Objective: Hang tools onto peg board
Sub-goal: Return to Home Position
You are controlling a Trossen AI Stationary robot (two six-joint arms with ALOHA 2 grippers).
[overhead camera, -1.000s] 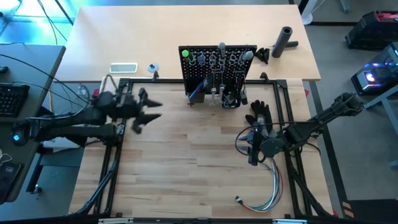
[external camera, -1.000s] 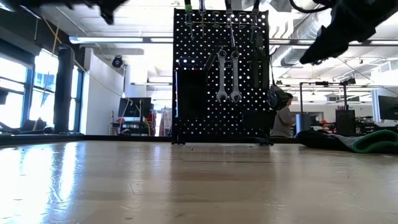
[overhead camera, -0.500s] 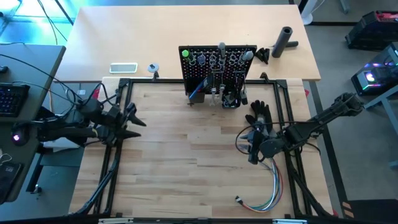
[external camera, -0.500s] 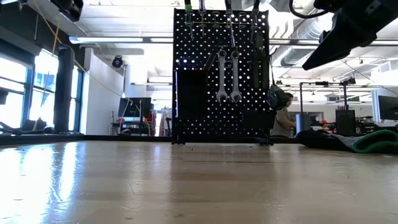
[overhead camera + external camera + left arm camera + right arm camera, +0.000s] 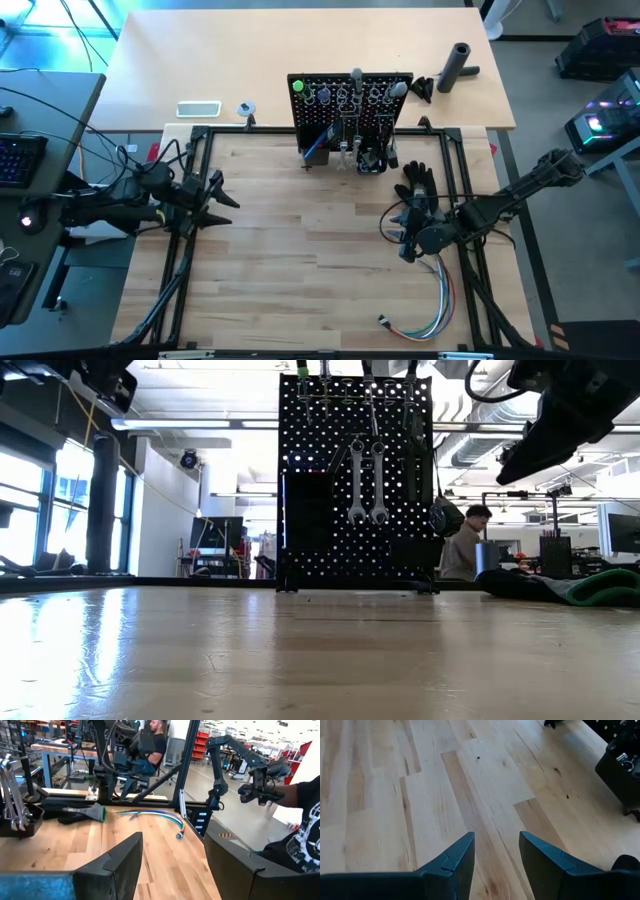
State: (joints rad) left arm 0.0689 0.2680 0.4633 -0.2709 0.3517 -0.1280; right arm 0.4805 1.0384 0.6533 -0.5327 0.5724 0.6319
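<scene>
Tools hang together on the peg board, which stands at the middle of the far edge of the surface.

Nearest, by the near right corner, lies a bundle of coloured wires, curving from its loose ends up toward the right edge. Just past the far end of the wires is the right gripper, low over the wood near the right edge; its wrist view shows the jaws apart with only bare planks between them.

A little farther back, at the left edge about halfway along it, the left gripper points across the surface. Its jaws are apart too, nothing between them. Its wrist view looks over to the wires and a black glove with a green cuff.

That glove lies near the right edge, between the right gripper and the board.

On the board's face, two silver wrenches hang side by side near the middle. A green-handled screwdriver stands at its top left corner, and a blue-handled tool sits low on its left side. A black bin is at the lower right of the board.

Beyond the surface, on a paler table, a black cylinder lies to the right of the board. A person sits in the room behind.
</scene>
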